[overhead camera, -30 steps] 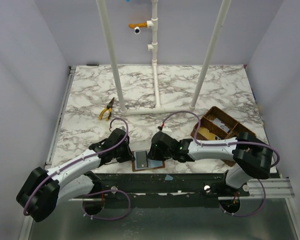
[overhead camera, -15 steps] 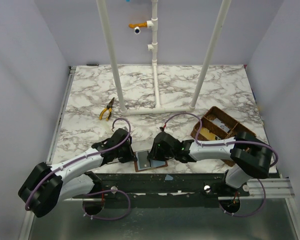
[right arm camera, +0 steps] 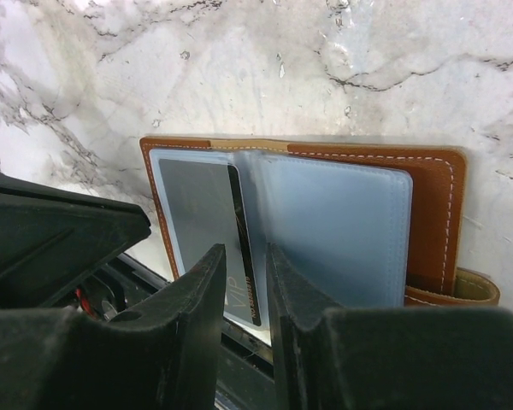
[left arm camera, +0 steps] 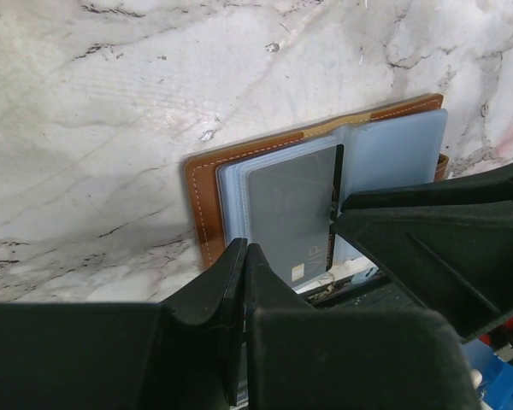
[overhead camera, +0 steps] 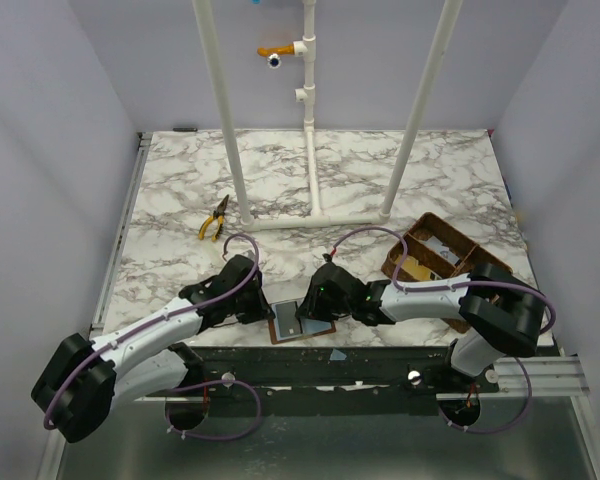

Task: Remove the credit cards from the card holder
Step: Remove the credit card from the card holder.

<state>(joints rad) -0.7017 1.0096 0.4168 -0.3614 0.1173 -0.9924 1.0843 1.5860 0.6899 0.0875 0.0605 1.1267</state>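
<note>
The card holder [overhead camera: 285, 326] [left arm camera: 200, 198] [right arm camera: 433, 213], a brown leather bifold, lies open at the table's near edge with its blue-grey clear pockets up. A dark credit card [left arm camera: 291, 205] [right arm camera: 197, 205] sits in one pocket, and its long edge by the fold sticks out past the pocket. My left gripper [overhead camera: 263, 312] [left arm camera: 244, 248] is shut and empty, its tips right at the holder's left edge. My right gripper [overhead camera: 315, 310] [right arm camera: 245, 252] hovers over the card's long edge, jaws a narrow gap apart and gripping nothing. A yellowish card [overhead camera: 412, 267] and a pale card [overhead camera: 442, 243] lie in the basket.
A brown woven divided basket [overhead camera: 458, 243] stands at the right. Yellow-handled pliers [overhead camera: 215, 220] lie at the left middle. A white pipe frame [overhead camera: 310, 215] rises from the table's centre. The holder lies just short of the near table edge and a dark rail [overhead camera: 360, 365].
The right gripper's jaws have narrowed a little over the dark card. The card holder has shifted slightly to the right. The left gripper stays shut at its left edge.
</note>
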